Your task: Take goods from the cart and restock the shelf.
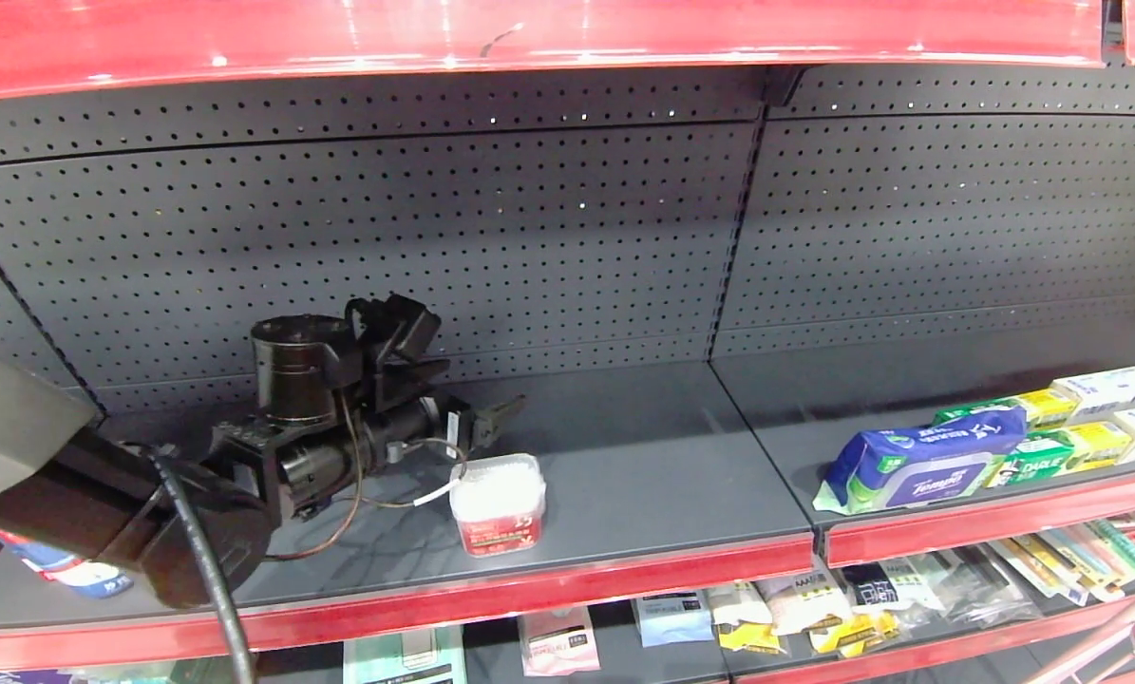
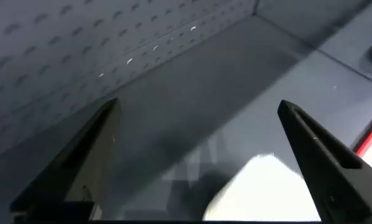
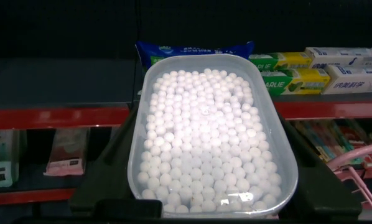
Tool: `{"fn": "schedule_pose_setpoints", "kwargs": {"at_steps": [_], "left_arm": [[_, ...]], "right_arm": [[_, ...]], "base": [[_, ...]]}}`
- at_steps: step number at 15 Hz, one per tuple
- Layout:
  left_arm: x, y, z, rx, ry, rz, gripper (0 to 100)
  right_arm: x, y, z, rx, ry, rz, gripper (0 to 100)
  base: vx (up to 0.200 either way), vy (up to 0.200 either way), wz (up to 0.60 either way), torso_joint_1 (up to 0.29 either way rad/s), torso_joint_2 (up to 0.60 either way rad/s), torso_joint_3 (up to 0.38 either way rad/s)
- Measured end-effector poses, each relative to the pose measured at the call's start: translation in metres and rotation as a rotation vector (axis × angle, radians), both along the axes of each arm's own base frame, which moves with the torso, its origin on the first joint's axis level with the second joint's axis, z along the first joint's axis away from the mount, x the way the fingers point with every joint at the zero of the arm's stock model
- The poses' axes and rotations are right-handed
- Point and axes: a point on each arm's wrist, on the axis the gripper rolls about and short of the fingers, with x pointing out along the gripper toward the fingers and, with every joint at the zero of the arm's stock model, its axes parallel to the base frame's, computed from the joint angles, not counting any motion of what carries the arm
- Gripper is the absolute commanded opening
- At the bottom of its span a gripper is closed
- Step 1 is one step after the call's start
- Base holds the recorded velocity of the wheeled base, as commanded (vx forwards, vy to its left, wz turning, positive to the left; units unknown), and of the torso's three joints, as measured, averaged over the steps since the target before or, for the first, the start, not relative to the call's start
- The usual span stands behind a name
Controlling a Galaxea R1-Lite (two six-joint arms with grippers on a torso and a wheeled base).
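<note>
My left gripper [image 1: 491,418] sits in the lower left of the head view, low over the grey shelf [image 1: 643,494], near the pegboard back [image 1: 529,237]. Its jaws are spread wide with nothing between them; the left wrist view [image 2: 198,143] shows bare shelf in the gap.

A red-labelled tub [image 1: 497,503] with a white lid stands upright on the shelf just in front of those jaws, close to the shelf's red front edge. I take the white shape at the bottom of the left wrist view [image 2: 260,193] to be its lid, though it is blurred there.

My right gripper [image 3: 208,121] has a tub of white beads [image 3: 214,137] in it. The clear tub lies between the two dark fingers [image 3: 111,168], which close against its long sides.

At the right of the head view, a blue wipes pack [image 1: 918,461] lies on the next shelf section by the front edge. Green and yellow boxes [image 1: 1051,437] are lined up just beside it. The right wrist view has the same pack [image 3: 192,48] and boxes [image 3: 285,68] beyond the held tub.
</note>
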Motion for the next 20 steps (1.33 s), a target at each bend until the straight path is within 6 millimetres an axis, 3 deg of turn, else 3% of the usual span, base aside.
{"fn": "schedule_pose_setpoints", "kwargs": {"at_steps": [4,8,13,17,20], "left_arm": [[-0.041,0.031,0.023,-0.021,-0.032,0.068,100],[-0.099,0.060,0.031,-0.023,-0.042,0.093,100],[-0.160,0.085,0.043,-0.033,-0.014,0.104,100],[-0.212,0.109,0.036,0.022,0.095,0.171,100],[-0.239,0.120,0.038,0.039,0.062,0.228,100]], "right_arm": [[0.015,0.002,0.016,0.001,0.036,0.010,0],[0.032,0.006,0.033,0.023,0.070,0.112,0],[0.049,0.015,0.029,0.001,0.160,0.289,0],[0.066,0.022,0.028,0.011,0.228,0.375,0],[0.077,0.027,0.029,0.044,0.245,0.418,0]], "base": [[0.000,0.000,0.00,0.000,0.00,0.000],[0.000,0.000,0.00,0.000,0.00,0.000],[0.000,0.000,0.00,0.000,0.00,0.000],[0.000,0.000,0.00,0.000,0.00,0.000],[0.000,0.000,0.00,0.000,0.00,0.000]]}}
